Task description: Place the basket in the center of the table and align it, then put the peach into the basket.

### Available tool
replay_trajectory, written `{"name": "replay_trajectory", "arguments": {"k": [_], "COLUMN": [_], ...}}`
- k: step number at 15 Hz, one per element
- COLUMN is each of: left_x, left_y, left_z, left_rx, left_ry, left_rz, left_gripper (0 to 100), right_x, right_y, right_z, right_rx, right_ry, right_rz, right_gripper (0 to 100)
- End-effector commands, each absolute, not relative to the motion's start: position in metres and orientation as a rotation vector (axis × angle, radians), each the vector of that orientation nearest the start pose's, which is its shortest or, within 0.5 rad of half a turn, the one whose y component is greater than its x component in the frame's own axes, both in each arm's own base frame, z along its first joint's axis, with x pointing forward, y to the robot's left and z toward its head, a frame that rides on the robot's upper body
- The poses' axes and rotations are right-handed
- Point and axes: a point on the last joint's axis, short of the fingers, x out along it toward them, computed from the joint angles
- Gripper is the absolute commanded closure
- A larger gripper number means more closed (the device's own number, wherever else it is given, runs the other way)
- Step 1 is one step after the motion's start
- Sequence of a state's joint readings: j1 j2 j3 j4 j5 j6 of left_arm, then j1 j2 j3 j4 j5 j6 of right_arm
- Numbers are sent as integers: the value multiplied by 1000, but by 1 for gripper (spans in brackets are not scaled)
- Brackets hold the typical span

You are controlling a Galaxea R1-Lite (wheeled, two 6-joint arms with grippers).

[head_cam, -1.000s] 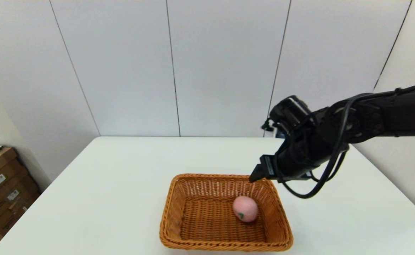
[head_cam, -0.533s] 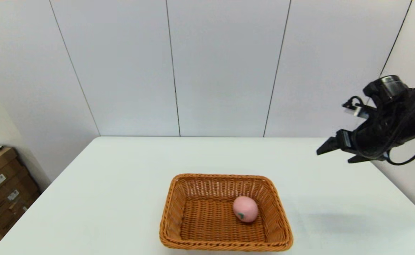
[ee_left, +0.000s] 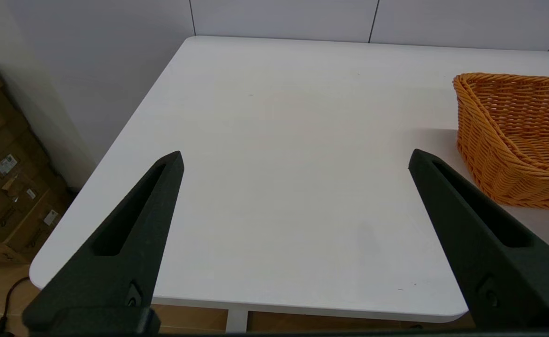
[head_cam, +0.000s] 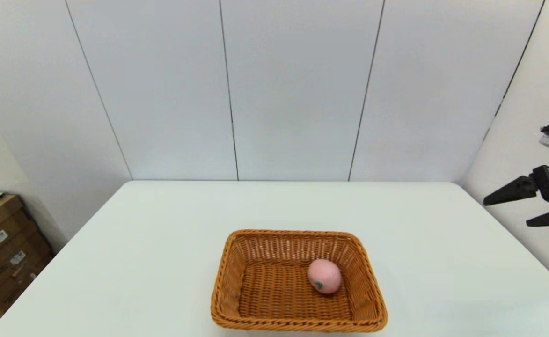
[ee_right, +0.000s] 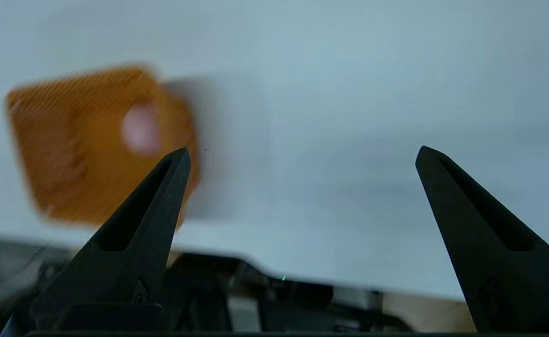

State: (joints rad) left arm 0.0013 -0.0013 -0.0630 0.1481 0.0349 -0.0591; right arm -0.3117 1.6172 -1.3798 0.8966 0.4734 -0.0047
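Basket: the rectangular orange-brown woven wicker basket [head_cam: 298,280] stands near the front edge of the large plain white counter [head_cam: 162,243], about midway between the left and right edges, its sides roughly square to the counter edges.
Peach: the small round pale-pink toy peach [head_cam: 324,276] lies on the basket floor, toward the right wall, green stem mark facing front.
Change: one second ago the right gripper [head_cam: 517,208] hung over the basket's far right corner; half a second ago it was above the counter's right edge; it is now off past that edge, almost out of the head view. Basket and peach have not shifted.
Meaning: judged from this layout, both task steps appear complete and the arm is retreating to park.
Right arm pose: raised clear of the counter, black fingers pointing leftward toward the counter; jaws spread wide, holding nothing.
Left arm pose: the left gripper [ee_left: 295,157] is parked off the counter's front left corner, well apart from the basket; jaws spread wide, empty.
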Motion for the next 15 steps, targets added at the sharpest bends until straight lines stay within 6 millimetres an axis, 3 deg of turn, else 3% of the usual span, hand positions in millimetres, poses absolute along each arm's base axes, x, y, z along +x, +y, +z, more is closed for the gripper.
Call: {"name": "replay_trajectory", "arguments": {"k": [1,4,8,15], "left_x": [-28,-28,-28,-28], "left_y": [1,1,1,1], "left_z": [77,77,77,77], "left_rx": [-58,-58,-58,-58], "left_ry": [83,83,83,83], "left_rz": [39,39,39,39], "left_gripper": [0,0,0,0], "right_x": [129,69,3,-55], "right_y": [-12,2,15,14], "right_z": [280,283,263,232], "right_rx": [415,359,293,285], "right_ry": [1015,1041,979,964], "right_rz": [424,573,618,709], "right_gripper": [0,0,0,0]}}
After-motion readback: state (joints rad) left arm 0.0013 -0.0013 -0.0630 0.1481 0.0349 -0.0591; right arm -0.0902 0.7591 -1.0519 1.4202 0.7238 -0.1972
